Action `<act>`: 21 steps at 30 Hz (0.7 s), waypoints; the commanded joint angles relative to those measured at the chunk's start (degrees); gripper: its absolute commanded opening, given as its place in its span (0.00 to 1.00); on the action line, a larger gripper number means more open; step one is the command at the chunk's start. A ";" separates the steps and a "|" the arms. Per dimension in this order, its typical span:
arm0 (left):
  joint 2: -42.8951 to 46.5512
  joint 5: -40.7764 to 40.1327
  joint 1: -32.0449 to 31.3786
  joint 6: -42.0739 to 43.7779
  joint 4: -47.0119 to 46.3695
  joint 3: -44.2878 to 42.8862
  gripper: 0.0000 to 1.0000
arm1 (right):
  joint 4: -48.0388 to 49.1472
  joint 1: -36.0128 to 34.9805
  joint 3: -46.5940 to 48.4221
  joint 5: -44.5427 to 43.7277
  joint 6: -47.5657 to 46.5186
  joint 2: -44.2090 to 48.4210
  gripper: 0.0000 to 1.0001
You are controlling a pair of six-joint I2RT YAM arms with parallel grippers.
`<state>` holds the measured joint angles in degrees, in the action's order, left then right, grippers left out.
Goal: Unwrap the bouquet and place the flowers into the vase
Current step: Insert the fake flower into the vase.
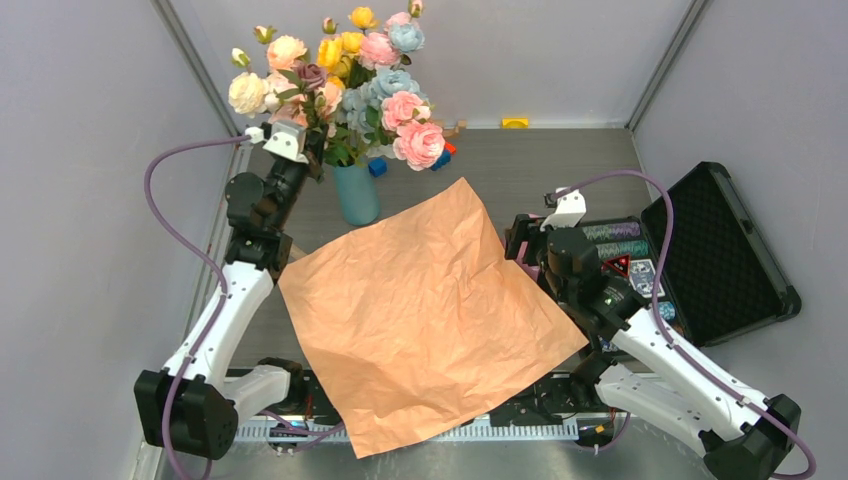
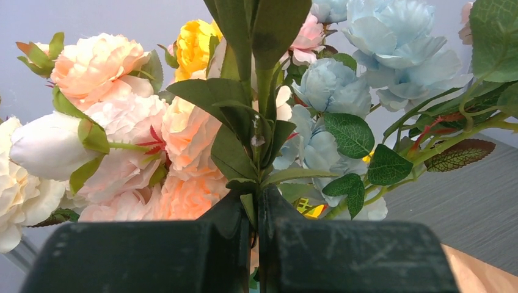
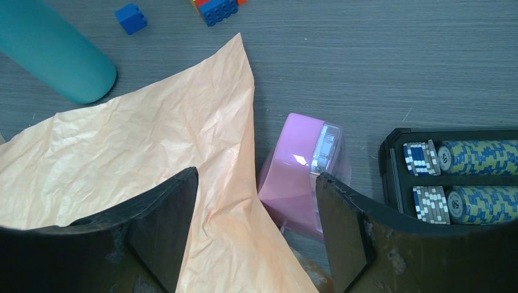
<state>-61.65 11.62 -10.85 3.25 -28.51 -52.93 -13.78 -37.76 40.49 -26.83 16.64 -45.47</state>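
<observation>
Far left, top view: flowers (image 1: pixel 340 80) stand in the teal vase (image 1: pixel 357 192) at the back-left of the desk (image 1: pixel 560 160), with the left arm reaching up into the bunch. Only the left wrist view shows the grip. The left gripper (image 2: pixel 255 213) is pressed together, pinching a green leafy stem (image 2: pixel 262 85), with peach, white, yellow and pale-blue blooms crowding close around it.

Centre: the tan-orange wrapping paper (image 1: pixel 420 310) lies spread flat and crinkled. Its far corner is near the vase and its near edge hangs over the arm bases.

Right: the top view shows the right gripper (image 3: pixel 255 232) open. In the right wrist view its fingers (image 3: pixel 162 235) are spread wide and hold nothing. They hang over the paper's right edge and a pink box (image 3: pixel 293 177) just beside it. I cannot tell whether they touch either.

The same view shows a blue block (image 3: pixel 131 18) near the vase base and poker chips (image 3: pixel 473 157). Top view: the chips sit in an open black case (image 1: pixel 720 250) at far right.
</observation>
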 commanded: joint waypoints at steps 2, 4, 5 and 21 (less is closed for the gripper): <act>-1.13 0.38 0.39 0.33 1.10 0.63 0.00 | 2.30 0.14 -0.16 -0.07 0.82 1.60 0.76; -0.71 0.30 0.39 -0.04 1.47 0.63 0.00 | 2.34 0.14 -0.16 -0.10 0.84 1.76 0.76; -0.34 0.28 0.39 -0.38 1.59 0.57 0.00 | 2.26 0.14 -0.20 -0.08 0.84 1.82 0.76; 8.53 5.31 0.39 -2.89 9.48 -0.74 0.56 | 1.93 0.14 -0.41 -0.32 0.97 2.83 0.76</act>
<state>-56.47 14.48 -10.74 1.30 -21.54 -52.90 -13.78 -37.76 40.14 -26.70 16.80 -43.72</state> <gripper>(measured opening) 0.509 0.759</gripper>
